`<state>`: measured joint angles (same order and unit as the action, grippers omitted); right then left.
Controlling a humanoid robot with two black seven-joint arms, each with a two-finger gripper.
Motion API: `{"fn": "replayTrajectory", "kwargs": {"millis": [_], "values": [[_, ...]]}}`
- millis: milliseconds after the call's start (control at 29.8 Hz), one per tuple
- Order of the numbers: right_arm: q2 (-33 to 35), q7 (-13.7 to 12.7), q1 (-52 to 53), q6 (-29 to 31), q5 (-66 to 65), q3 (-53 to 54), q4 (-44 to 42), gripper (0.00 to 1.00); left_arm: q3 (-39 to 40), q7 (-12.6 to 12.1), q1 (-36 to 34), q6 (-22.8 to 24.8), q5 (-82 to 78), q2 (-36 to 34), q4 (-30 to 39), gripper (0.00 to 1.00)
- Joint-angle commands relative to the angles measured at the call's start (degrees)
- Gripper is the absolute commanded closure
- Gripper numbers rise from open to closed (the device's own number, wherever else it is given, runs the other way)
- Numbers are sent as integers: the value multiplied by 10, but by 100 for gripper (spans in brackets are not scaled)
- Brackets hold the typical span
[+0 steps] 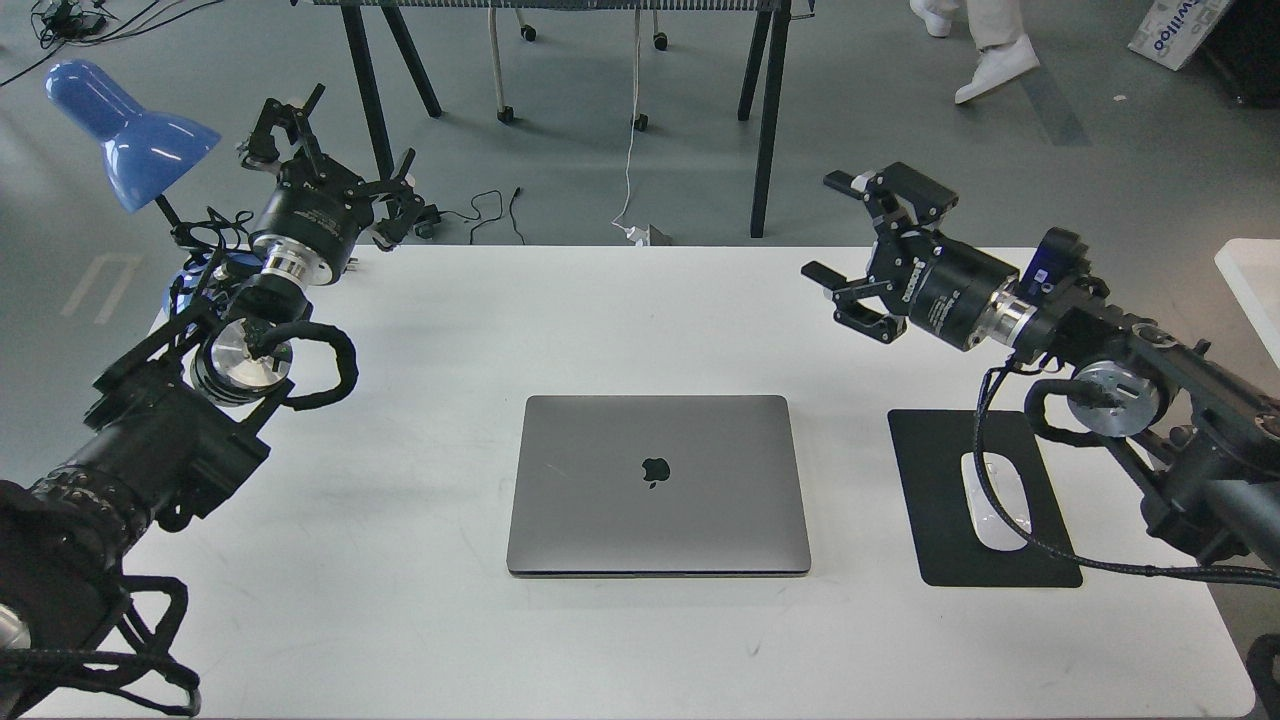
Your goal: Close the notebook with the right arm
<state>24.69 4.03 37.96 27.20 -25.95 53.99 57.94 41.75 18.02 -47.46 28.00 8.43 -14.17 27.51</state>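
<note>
The notebook (658,485) is lying shut and flat on the white table (420,620), near the table's middle, its grey lid facing up with the dark apple logo (655,470) showing at the centre. Nothing is touching it. To its right, apart from it, a flat black mouse pad (930,520) is lying on the table, and a white mouse (995,500) is sitting on the pad. A black cable (1010,520) from the right arm (1130,390) is looping down across the pad and over the mouse.

The right arm is reaching in from the right edge, its silver disc joint sitting above the pad's far corner. Farther out, the right gripper (860,235) is hovering over the table's far right part, well apart from the notebook, its two fingers spread wide with nothing between them.

On the other side, the left arm (150,450) is coming in from the lower left corner and rising toward the table's far left corner. The left gripper (335,150) is hanging past that corner, its fingers splayed apart and holding nothing.

Just beside the left arm, a blue desk lamp (125,130) is standing at the far left, its shade tilting downward. Beyond the table, black table legs (768,120) are standing on the grey floor, a white cord (632,150) is hanging down to it, and a person's white shoe (995,70) is showing at the top right.
</note>
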Motion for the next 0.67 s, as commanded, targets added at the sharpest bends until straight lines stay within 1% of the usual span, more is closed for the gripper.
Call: {"fn": "replayTrajectory", "kwargs": {"millis": [0,101,269,370,639], "values": [[-15,-3,0,-15,61,68,-48,0,1,0,0,0,1,0,0,0],[-26,-3,5,-13,149,83,-113,0,1,0,0,0,1,0,0,0],[-23,-3,14,2,264,103,-179,0,1,0,0,0,2,-1,0,0],[-25,-1,20,8,285,118,-216,0,1,0,0,0,2,0,0,0],[-25,0,22,8,285,120,-222,0,1,0,0,0,2,-1,0,0]]}}
